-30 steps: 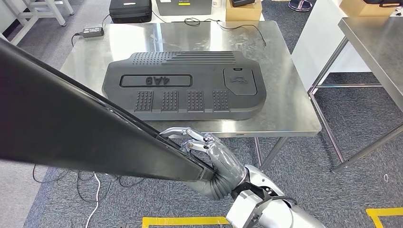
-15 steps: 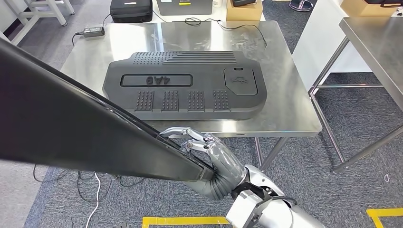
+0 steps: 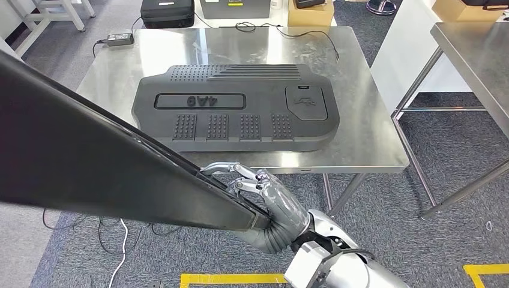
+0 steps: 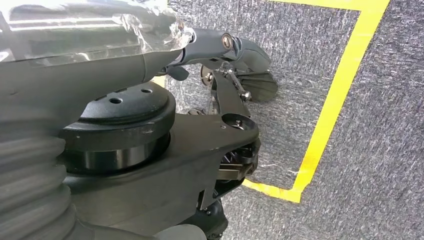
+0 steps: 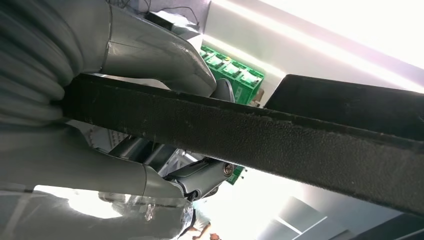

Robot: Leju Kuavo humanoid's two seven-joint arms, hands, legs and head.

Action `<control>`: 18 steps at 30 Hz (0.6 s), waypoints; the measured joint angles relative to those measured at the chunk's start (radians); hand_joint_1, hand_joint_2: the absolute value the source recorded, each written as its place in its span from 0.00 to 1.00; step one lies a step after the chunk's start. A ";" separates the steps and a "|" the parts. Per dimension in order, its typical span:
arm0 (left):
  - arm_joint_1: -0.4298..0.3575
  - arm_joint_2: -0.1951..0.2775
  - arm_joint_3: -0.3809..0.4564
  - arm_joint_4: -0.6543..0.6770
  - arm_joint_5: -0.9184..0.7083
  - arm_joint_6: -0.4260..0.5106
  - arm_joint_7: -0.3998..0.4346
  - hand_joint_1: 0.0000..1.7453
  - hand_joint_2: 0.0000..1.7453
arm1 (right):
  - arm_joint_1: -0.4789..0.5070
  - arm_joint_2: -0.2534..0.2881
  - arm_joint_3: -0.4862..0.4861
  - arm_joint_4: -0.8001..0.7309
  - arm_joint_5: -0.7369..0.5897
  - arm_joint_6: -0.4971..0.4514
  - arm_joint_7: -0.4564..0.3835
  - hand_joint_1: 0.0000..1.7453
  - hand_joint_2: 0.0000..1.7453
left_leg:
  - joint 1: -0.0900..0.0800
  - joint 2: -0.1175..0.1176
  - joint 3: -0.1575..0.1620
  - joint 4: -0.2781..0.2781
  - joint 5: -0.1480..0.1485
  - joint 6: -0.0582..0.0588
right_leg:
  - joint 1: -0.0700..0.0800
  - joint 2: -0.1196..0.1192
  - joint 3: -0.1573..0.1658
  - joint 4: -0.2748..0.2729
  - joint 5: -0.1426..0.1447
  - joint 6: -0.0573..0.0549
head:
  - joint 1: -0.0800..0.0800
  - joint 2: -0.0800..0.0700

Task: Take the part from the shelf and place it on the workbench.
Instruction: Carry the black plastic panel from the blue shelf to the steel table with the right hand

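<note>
Right now the right hand clamps the near edge of a big black panel, held tilted just short of the steel workbench; another black cover lies there. Left hand is open and empty.

Large black panel cut off by the head view's left edge; far end and full outline not seen. Right hand partly hidden behind the panel's near corner, palm side out of sight. In the right wrist view, panel edge ran off the frame, covering most of the fingers. Background there blown out by glare; green crates small and partly blocked. Lettering on the moulded cover on the steel table upside down, hard to read. Black case cropped at top.
</note>
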 joint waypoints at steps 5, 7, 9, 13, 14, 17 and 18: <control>0.000 0.000 0.000 0.000 -0.002 -0.001 0.000 0.00 1.00 | -0.002 0.004 0.001 0.002 0.000 0.000 0.000 1.00 1.00 | 0.012 -0.002 0.023 -0.035 0.013 0.024 | 0.000 0.015 -0.022 0.067 -0.045 0.011 | 0.013 0.000; -0.001 0.000 0.000 0.000 -0.003 -0.002 0.000 0.00 1.00 | -0.002 0.003 0.002 0.003 0.000 0.000 0.000 1.00 1.00 | 0.011 -0.004 0.025 -0.037 0.012 0.028 | -0.001 0.026 -0.090 0.197 -0.102 0.012 | 0.023 0.000; 0.000 0.000 0.000 0.000 -0.003 -0.002 0.000 0.00 1.00 | 0.000 0.003 0.003 0.005 0.000 0.000 0.000 1.00 1.00 | 0.012 -0.006 0.026 -0.036 0.008 0.026 | -0.004 0.028 -0.140 0.275 -0.113 0.015 | 0.029 0.000; -0.001 0.001 0.000 0.000 -0.003 -0.002 0.000 0.00 1.00 | -0.001 0.003 0.005 0.005 0.002 0.000 0.000 1.00 1.00 | 0.019 -0.014 0.031 -0.016 -0.011 0.002 | -0.011 0.031 -0.057 0.073 0.008 0.021 | 0.038 0.001; -0.001 0.001 0.000 0.000 -0.003 -0.002 0.000 0.00 1.00 | -0.001 0.003 0.005 0.006 0.003 0.000 0.000 1.00 1.00 | 0.017 -0.014 0.030 -0.011 -0.016 -0.006 | -0.011 0.034 -0.041 0.037 0.017 0.017 | 0.041 0.001; -0.001 0.002 0.000 0.000 -0.003 -0.002 0.000 0.00 1.00 | -0.001 0.004 0.006 0.006 0.004 -0.001 -0.001 1.00 1.00 | 0.017 -0.015 0.032 -0.010 -0.023 -0.024 | -0.006 0.038 -0.037 0.029 0.007 -0.005 | 0.031 0.001; -0.001 0.002 0.000 0.000 -0.003 -0.002 0.000 0.00 1.00 | -0.001 0.005 0.006 0.006 0.004 -0.002 -0.001 1.00 1.00 | 0.019 -0.014 0.034 -0.005 -0.027 -0.029 | -0.005 0.037 -0.034 0.028 0.005 -0.013 | 0.025 0.001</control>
